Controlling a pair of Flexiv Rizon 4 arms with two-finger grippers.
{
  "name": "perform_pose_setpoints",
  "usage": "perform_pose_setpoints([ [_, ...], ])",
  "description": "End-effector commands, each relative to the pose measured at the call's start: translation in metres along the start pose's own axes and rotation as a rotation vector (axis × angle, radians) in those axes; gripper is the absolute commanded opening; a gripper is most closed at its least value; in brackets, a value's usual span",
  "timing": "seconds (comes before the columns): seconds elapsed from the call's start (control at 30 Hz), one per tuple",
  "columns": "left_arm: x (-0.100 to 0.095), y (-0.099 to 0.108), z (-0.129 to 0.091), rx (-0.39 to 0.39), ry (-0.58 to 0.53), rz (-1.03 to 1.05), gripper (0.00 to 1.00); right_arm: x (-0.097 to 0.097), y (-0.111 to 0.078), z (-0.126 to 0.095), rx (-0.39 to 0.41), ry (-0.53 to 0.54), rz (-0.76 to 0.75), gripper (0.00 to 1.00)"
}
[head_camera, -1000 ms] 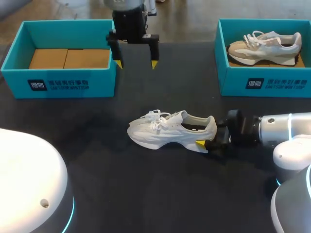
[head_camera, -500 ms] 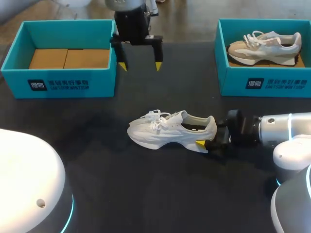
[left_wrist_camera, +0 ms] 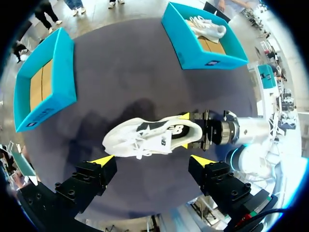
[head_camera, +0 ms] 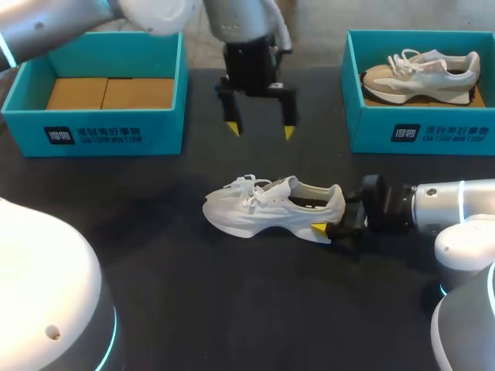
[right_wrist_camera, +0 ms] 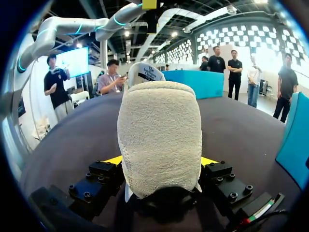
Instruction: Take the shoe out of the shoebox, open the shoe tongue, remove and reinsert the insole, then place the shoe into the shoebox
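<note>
The white shoe stands on its sole mid-table, outside either box, and the right gripper is clamped on its padded heel from both sides. It looks light and soft-walled, so the stiffer heel suits a firm hold, while the tongue under the laces probably wants a gentle pinch. Beyond it the left gripper hangs with jaws wide apart, holding nothing, its path to the laces seemingly unobstructed. Farther back, well apart, are the left shoebox and the right shoebox, which holds another shoe.

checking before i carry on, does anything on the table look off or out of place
Nothing stands out. The white shoe stands upright on its sole on the table, its heel clamped in the right gripper; the left gripper hangs open over the table near it.
</note>
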State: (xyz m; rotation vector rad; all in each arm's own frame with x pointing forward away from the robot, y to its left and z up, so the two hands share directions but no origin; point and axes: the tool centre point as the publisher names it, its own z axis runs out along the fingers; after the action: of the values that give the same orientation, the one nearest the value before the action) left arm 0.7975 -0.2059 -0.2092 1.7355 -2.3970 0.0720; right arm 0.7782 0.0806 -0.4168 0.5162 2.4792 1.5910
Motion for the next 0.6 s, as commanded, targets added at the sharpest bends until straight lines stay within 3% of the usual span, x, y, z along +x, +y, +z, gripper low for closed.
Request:
perform_pose_setpoints([
  [0.03, 0.018, -0.006, 0.019, -0.032, -0.028, 0.011, 1.00, 0.001, 0.001, 0.001, 0.004, -0.001, 0.001, 0.00],
  [0.6, 0.034, 0.009, 0.064, -0.100, -0.126, 0.075, 1.00, 0.001, 0.001, 0.001, 0.004, -0.001, 0.001, 0.00],
])
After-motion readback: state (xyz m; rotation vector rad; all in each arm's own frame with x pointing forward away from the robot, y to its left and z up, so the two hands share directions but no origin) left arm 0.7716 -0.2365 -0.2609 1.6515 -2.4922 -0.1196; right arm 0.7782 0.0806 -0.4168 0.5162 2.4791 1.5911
